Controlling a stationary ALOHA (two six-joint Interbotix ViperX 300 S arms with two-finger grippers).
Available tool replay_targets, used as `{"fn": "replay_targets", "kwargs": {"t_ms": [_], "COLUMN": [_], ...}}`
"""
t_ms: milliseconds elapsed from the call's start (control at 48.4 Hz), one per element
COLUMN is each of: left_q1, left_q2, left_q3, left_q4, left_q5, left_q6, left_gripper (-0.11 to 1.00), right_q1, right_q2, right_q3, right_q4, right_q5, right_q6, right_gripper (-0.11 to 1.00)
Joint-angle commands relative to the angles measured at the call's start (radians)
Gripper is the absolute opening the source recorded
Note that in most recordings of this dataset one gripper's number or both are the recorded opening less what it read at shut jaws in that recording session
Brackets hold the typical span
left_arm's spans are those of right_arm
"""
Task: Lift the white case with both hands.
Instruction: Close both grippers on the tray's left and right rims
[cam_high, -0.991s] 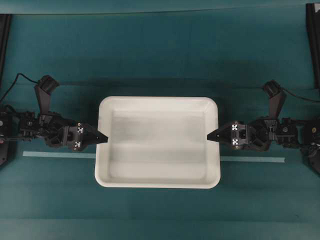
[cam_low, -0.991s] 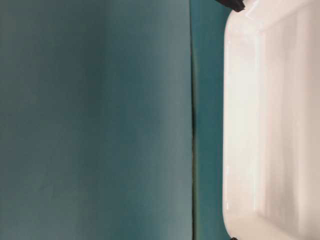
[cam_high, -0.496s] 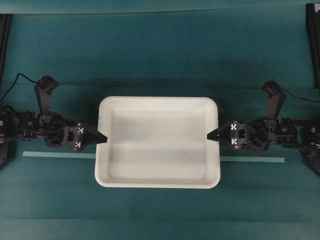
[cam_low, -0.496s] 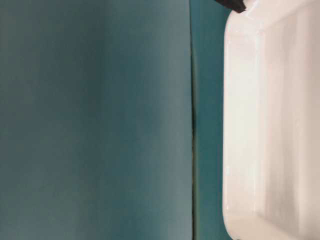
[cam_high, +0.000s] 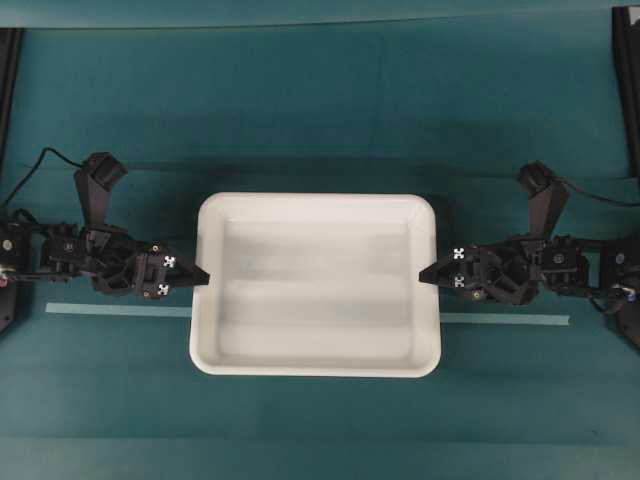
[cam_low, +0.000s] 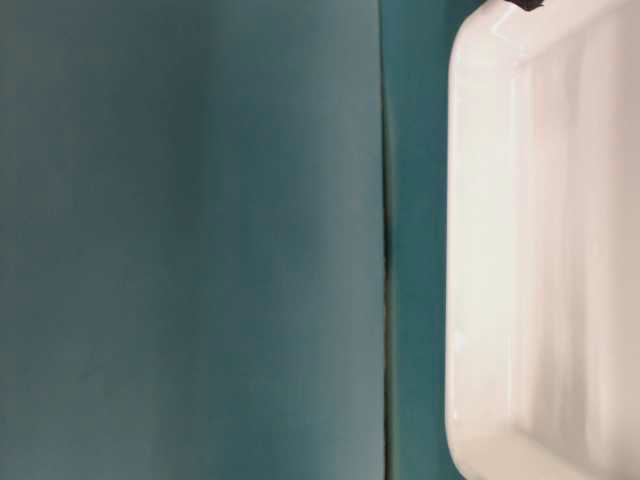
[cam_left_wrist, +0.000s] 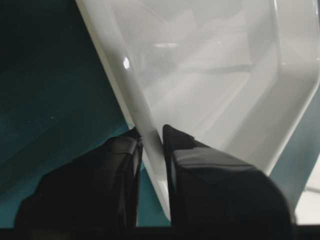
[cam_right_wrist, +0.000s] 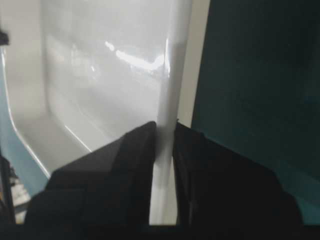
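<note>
Overhead exterior view: the white case (cam_high: 316, 285) spans between both grippers. The left gripper (cam_high: 200, 276) pinches its left rim between nearly closed jaws; the right gripper (cam_high: 428, 276) clamps the opposite rim likewise.

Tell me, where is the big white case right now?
The white case sits mid-table in the overhead view, across a pale tape line, with the left gripper and right gripper pinching its two short rims.
</note>
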Motion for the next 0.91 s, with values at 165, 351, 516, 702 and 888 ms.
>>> {"fn": "replay_targets", "kwargs": {"t_ms": [165,351,516,702,888], "left_q1": [0.006,0.006,0.006,0.005,0.005], "left_q2": [0.023,0.023,0.017,-0.026,-0.086], "left_q3": [-0.023,-0.025,-0.038,-0.061,-0.086], "left_q4": [0.002,0.002,0.003,0.003,0.003], "left_q5": [0.014,0.015,0.015,0.044,0.133], "left_q6": [0.002,0.002,-0.006,-0.031,-0.032], "left_gripper": [0.1,0.1,0.1,0.1,0.1], "right_q1": [-0.002,-0.002,-0.005,-0.003,-0.009], "right_q2": [0.028,0.025,0.014,-0.031,-0.092], "right_q3": [-0.026,-0.034,-0.046,-0.048,-0.052], "right_q4": [0.003,0.003,0.014,0.014,0.014], "right_q5": [0.028,0.032,0.044,0.078,0.129], "right_q6": [-0.003,-0.002,0.015,0.06,0.064], "right_gripper": [0.11,0.11,0.11,0.11,0.11]}}
